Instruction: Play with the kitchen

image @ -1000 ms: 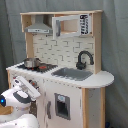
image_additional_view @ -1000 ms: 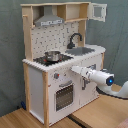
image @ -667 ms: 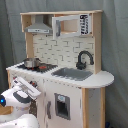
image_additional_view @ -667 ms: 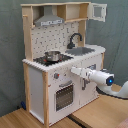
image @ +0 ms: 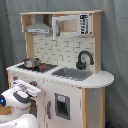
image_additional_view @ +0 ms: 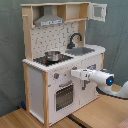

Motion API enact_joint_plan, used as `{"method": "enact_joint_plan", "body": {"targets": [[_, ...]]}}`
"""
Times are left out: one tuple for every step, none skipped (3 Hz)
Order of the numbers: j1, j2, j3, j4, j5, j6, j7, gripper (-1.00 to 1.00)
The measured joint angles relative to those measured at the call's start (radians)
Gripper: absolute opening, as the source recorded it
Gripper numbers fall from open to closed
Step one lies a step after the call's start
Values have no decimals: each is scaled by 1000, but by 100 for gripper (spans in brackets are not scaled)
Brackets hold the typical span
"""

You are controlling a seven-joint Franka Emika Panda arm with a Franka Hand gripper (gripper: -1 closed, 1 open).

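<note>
The hand [image_additional_view: 75,74] (its grip state I cannot tell) sits close against the kitchen [image_additional_view: 60,60] front by the knobs [image_additional_view: 56,76], so a misjudged push could shove it.

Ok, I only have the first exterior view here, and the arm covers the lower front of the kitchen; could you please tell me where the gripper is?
Observer: In the second exterior view the gripper is at the front panel of the kitchen, just below the counter edge, by the upper right corner of the oven door.
Operator: Thank you. Is it touching the panel?
Observer: I cannot tell; its tip overlaps the panel with no gap showing.
Operator: And is the oven door shut?
Observer: It looks shut, lying flat with the front, its window facing out.
</note>
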Motion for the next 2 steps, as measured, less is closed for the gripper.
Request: {"method": "enact_joint_plan", "body": {"targets": [[1, 0, 0, -1, 0, -1, -102, -100], [1, 0, 0, -3, 0, -2, -210, -100]]}}
